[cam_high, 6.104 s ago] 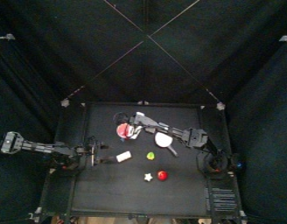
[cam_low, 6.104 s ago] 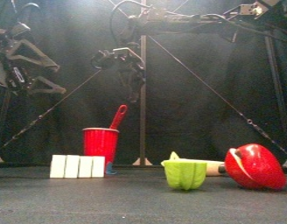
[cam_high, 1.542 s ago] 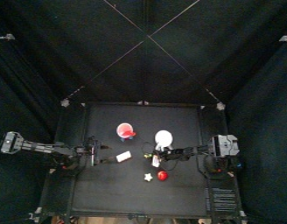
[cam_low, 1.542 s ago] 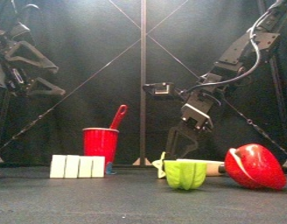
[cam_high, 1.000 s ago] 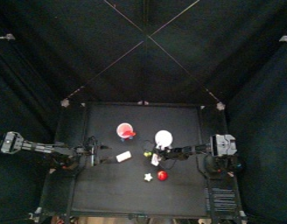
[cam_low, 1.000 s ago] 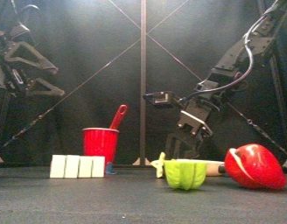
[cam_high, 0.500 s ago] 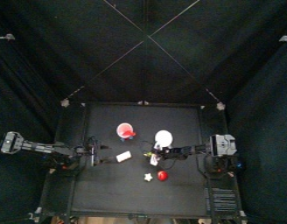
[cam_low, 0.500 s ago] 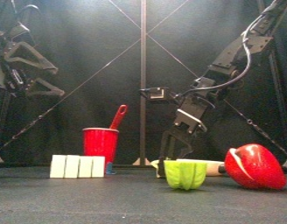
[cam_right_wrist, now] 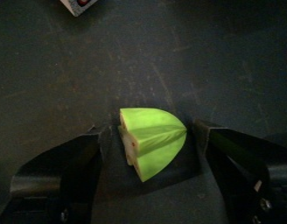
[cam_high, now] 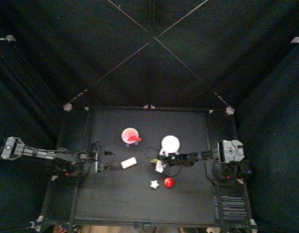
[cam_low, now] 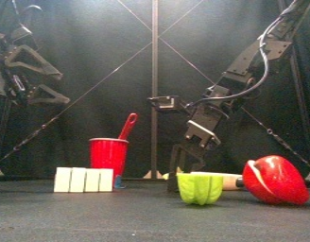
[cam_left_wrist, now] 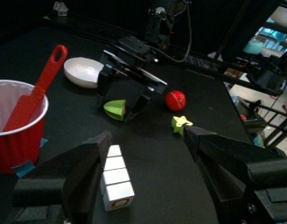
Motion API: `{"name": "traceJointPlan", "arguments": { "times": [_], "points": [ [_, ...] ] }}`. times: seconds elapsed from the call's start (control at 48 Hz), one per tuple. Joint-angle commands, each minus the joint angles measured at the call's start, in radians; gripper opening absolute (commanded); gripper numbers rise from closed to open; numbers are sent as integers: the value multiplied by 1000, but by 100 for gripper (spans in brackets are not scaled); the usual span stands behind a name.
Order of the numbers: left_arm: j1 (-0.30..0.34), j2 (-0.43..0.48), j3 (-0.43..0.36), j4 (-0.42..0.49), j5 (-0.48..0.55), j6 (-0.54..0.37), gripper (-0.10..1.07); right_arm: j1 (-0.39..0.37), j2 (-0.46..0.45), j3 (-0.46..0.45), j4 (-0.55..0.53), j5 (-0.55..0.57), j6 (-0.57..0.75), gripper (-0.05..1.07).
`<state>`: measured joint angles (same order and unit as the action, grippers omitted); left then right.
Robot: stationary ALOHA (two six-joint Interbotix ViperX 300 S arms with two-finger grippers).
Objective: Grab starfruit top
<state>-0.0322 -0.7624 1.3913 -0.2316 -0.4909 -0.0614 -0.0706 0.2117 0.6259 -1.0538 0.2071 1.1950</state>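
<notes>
Starfruit top (cam_right_wrist: 153, 140), a green wedge, lies on the table (cam_high: 116, 187) right of centre, at about 3 o'clock from the white blocks (cam_low: 84, 180). Right gripper (cam_right_wrist: 150, 147) hangs low over it, jaws spread wide, one on either side of the wedge, neither touching. Red pepper (cam_low: 276, 180) sits at 3 o'clock from the wedge in the front view. Red cup (cam_low: 109, 156) with a spoon (cam_low: 126, 126) stands behind the blocks. Left gripper (cam_left_wrist: 146, 144) rests at the table's left edge, jaws parted.
</notes>
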Motion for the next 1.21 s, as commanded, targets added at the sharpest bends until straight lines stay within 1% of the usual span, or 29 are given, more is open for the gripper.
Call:
{"name": "traceJointPlan", "arguments": {
  "times": [0.0,0.875,0.979,1.188],
  "points": [
    [0,3,-12,2,-6,2,99,-5,-17,-8,-2,-2,-2,103],
    [-2,3,-11,2,-6,2,99,-3,-17,2,-3,-2,-2,102],
    [0,3,-11,0,-6,2,99,-5,-17,3,-3,-2,-2,96],
    [0,3,-11,0,-6,2,99,-3,-17,2,0,-2,2,76]
  ]
}}
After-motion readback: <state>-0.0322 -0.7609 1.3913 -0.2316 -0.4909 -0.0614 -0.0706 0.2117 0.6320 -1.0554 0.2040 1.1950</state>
